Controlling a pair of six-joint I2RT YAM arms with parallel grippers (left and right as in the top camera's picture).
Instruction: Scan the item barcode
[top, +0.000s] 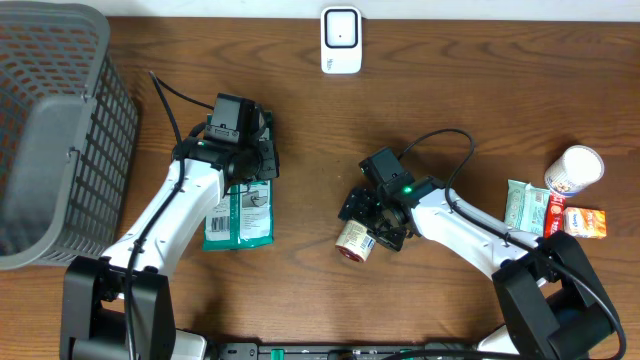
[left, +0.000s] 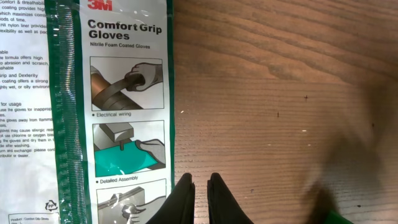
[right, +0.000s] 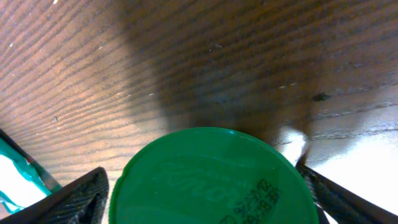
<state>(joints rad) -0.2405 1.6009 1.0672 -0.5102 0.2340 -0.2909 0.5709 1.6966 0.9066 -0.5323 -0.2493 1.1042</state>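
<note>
can (top: 352, 241) stands upright just below right gripper (right: 205, 196), lid toward it, axis along the fingers (right: 74, 200); jaws wide astride it, grip unclear. left gripper (left: 200, 186) shut, empty, farther off.

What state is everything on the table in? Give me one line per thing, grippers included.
glove packet, lying flat, printed side up, not held
left gripper, shut, empty, beside the glove packet
can, standing upright, green lid on
right gripper, fingers either side of the green lid, grip unclear
basket, upright, untouched
scanner, standing, nothing in front of it
</note>
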